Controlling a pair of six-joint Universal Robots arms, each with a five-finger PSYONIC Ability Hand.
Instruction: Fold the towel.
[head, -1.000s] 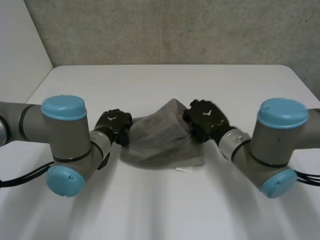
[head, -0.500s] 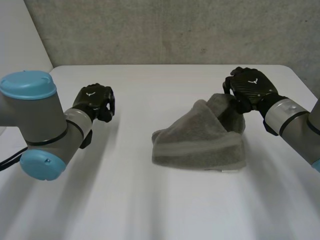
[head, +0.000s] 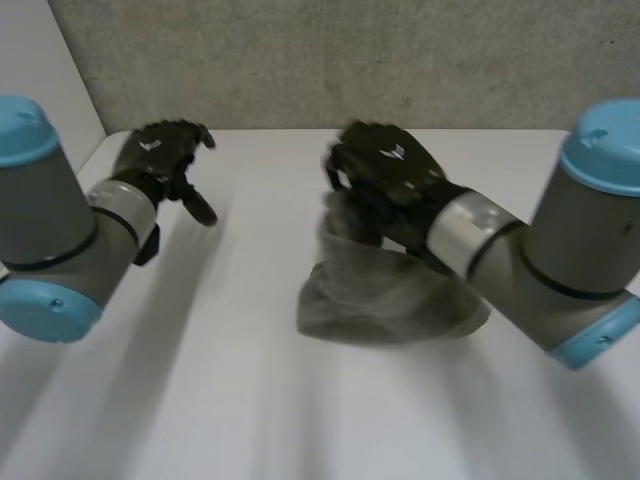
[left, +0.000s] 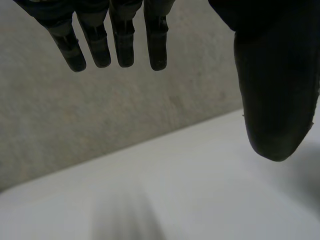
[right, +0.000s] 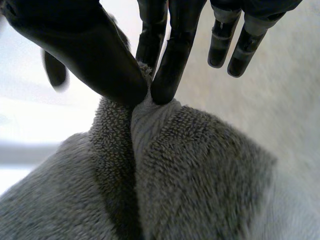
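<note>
On the table (head: 250, 400), a little right of the middle: towel (head: 380, 300) in a heap, lower part resting on the surface, upper part raised toward the far side. Directly over that raised part and touching it: right hand (head: 385, 175). In the right wrist view, a ridge of cloth pinched between thumb and fingers, the rest of the towel bunched just beneath. Well apart to the left, near the table's far left corner and clear of the towel: left hand (head: 160, 160), fingers straight, thumb held away from them. Behind the table, along its far edge: wall (head: 350, 60). In the left wrist view, beyond the fingertips: bare table, then wall.
</note>
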